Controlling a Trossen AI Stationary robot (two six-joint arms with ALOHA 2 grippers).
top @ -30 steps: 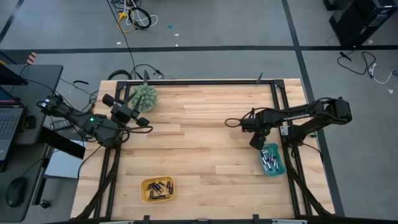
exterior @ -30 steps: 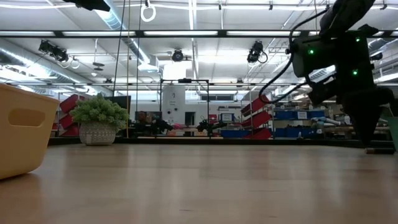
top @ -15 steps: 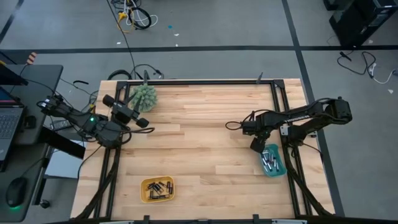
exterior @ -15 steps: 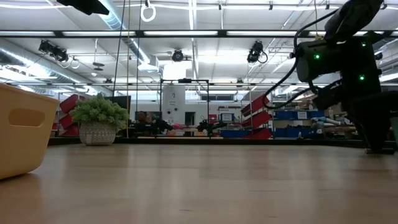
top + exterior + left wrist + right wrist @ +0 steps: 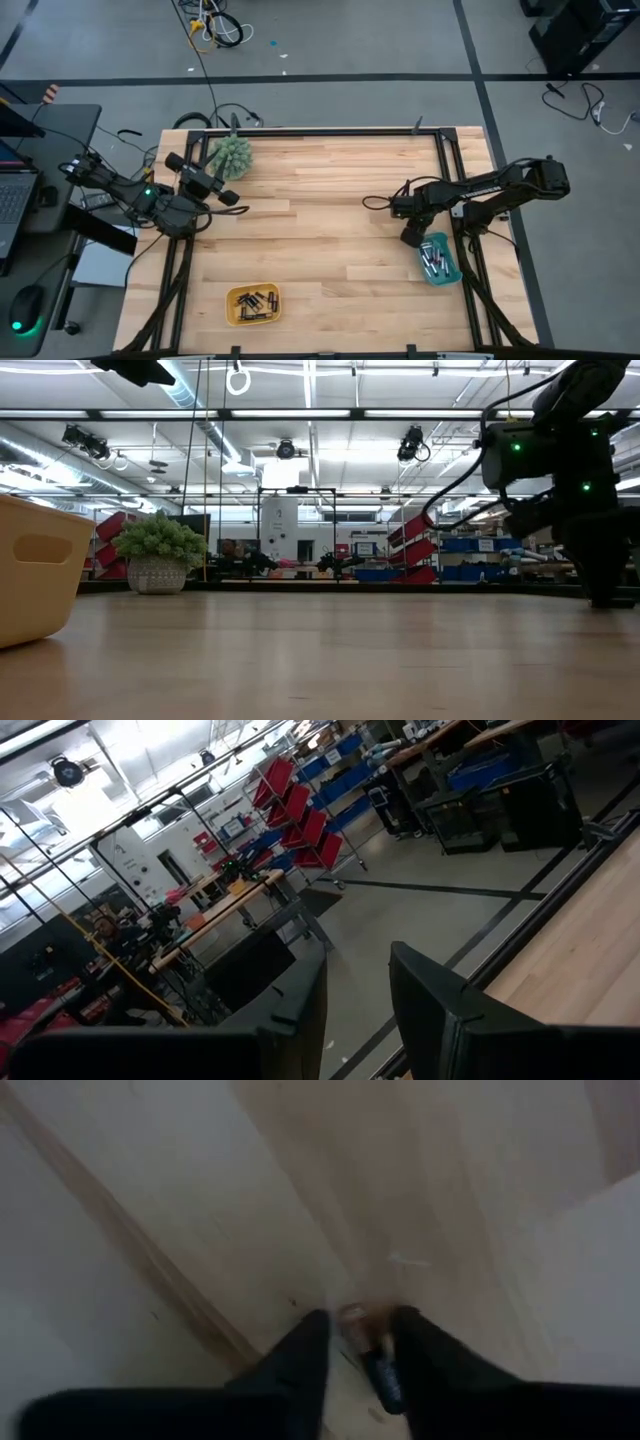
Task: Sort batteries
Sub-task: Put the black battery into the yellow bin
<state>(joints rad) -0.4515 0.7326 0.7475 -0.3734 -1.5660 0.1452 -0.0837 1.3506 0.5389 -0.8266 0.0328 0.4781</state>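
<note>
Dark batteries lie in a yellow tray near the table's near edge. Silvery batteries lie in a teal tray at the right edge. My right gripper hangs just left of the teal tray, pointing down at the wood, closing on a small battery seen blurred in the right wrist view. My left gripper waits open by the left edge, next to the spiky green ball; its fingers point out into the room. My right gripper has a small battery between its two fingers, coming from above and pointing down. The cell is still on the table. Blur hides which part of the cell the fingers are closing on.
The spiky green ball sits at the far left corner. The yellow tray fills the low view's left side. Bare wood lies between the two arms. The table's black frame runs right of the teal tray.
My right gripper has moved a little toward the table's near edge, closer to the teal tray, closing on the battery.
</note>
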